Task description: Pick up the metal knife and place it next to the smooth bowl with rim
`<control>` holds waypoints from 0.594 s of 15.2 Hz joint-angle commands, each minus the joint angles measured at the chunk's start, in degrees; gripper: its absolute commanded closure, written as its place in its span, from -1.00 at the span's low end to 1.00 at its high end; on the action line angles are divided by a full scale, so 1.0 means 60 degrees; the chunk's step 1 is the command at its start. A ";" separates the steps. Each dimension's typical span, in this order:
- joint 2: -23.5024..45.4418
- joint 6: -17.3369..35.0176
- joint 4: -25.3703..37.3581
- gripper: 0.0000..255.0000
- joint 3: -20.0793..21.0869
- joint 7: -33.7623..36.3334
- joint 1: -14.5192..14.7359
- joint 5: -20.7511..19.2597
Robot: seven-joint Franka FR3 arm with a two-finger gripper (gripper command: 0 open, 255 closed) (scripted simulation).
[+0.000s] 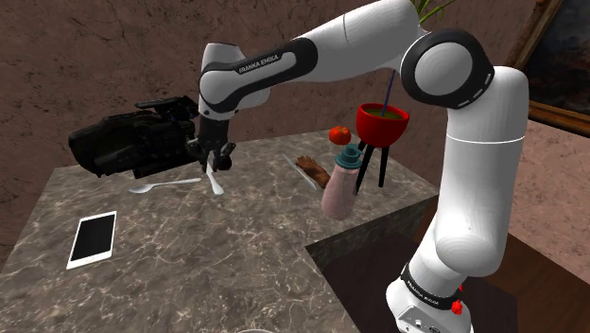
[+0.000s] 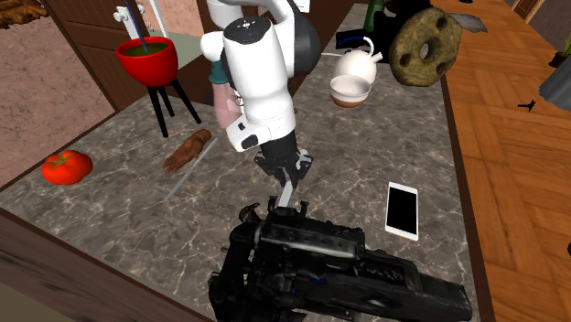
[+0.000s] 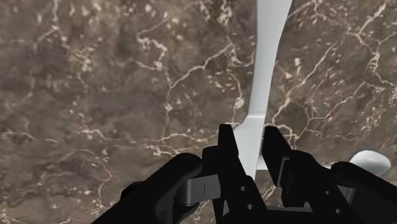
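My gripper (image 1: 214, 157) is shut on a pale, plain white knife (image 1: 216, 182), which hangs from the fingers with its far end pointing down at the marble table (image 1: 217, 265). The wrist view has the knife (image 3: 262, 89) clasped between the two black fingers (image 3: 227, 147) and running away from them over the marble. From the second exterior view the gripper (image 2: 285, 177) stands just behind a big black object (image 2: 339, 274). The smooth bowl with rim (image 2: 350, 89) sits far off beside a white teapot (image 2: 357, 60).
A white spoon (image 1: 156, 185) lies just beside the held knife. A phone (image 1: 93, 238), a brown hand-like object with a thin pale strip beside it, a pink bottle (image 1: 338, 189), a red bowl on a stand (image 1: 382, 121), a tomato (image 1: 338, 134) and the black object (image 1: 132, 142) stand around.
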 commanded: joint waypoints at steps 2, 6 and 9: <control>-0.0156 -0.0335 0.0178 1.00 0.0005 0.0026 -0.0016 0.0015; -0.0293 -0.0798 0.0508 1.00 0.0010 0.0077 -0.0024 0.0018; -0.0377 -0.1150 0.0781 1.00 0.0013 0.0117 -0.0028 0.0017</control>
